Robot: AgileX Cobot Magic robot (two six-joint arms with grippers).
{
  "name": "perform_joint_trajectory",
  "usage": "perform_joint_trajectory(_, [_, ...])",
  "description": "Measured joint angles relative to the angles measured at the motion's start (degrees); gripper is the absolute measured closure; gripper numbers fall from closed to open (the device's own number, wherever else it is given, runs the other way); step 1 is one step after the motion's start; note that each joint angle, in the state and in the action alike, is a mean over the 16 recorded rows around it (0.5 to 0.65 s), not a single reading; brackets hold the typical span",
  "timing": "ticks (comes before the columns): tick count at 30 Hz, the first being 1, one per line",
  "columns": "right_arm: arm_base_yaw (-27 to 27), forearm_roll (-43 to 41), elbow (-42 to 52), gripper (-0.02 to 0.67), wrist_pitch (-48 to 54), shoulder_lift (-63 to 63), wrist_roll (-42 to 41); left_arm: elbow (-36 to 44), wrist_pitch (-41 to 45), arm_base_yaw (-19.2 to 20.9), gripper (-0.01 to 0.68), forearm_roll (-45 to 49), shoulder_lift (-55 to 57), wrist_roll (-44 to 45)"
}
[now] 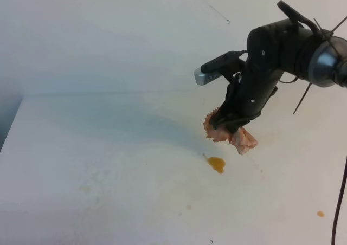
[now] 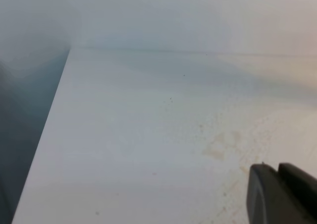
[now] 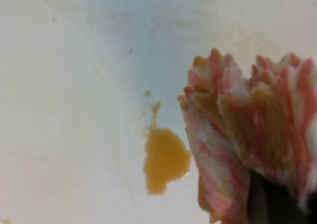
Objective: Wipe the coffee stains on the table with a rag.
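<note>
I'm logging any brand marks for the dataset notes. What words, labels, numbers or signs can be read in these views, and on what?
None: no readable text in any view.
The right gripper, the rag, the table and the silver-tipped camera module show no lettering.

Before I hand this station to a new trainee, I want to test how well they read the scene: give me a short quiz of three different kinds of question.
1. True or false: the rag lies loose on the table, with nothing holding it.
2. Multiple choice: in the high view, the coffee stains sit A) just below the rag, B) at the table's far left edge, C) on the wall.
3. Fill in: the right tool is shut on the ____.

Key: 1 false, the right tool holds it. 2 A. 3 rag.
</note>
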Motion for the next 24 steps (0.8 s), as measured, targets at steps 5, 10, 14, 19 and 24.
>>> perform_joint_trajectory(5, [-0.1,-2.1,-0.1,0.619,-0.7,2.4,0.7,0.0,0.0,0.0,0.677,0.0,-0.3,0.0])
perform_joint_trajectory(10, [-0.2,-0.2,-0.2,0.619,-1.9,5.4,1.1,0.0,0.1,0.0,0.677,0.0,-0.5,0.0])
perform_joint_trajectory(14, [-0.2,3.4,-0.4,0.619,-2.9,7.6,0.6,0.0,0.1,0.0,0.677,0.0,-0.6,0.0])
perform_joint_trajectory(19, [0.4,9.0,-0.7,0.619,-4.1,9.1,-0.6,-0.1,0.1,0.0,0.677,0.0,-0.5,0.0])
perform_joint_trajectory(24, [1.2,13.6,-1.2,0.619,-4.6,9.7,-2.0,-0.1,-0.1,0.0,0.677,0.0,-0.2,0.0])
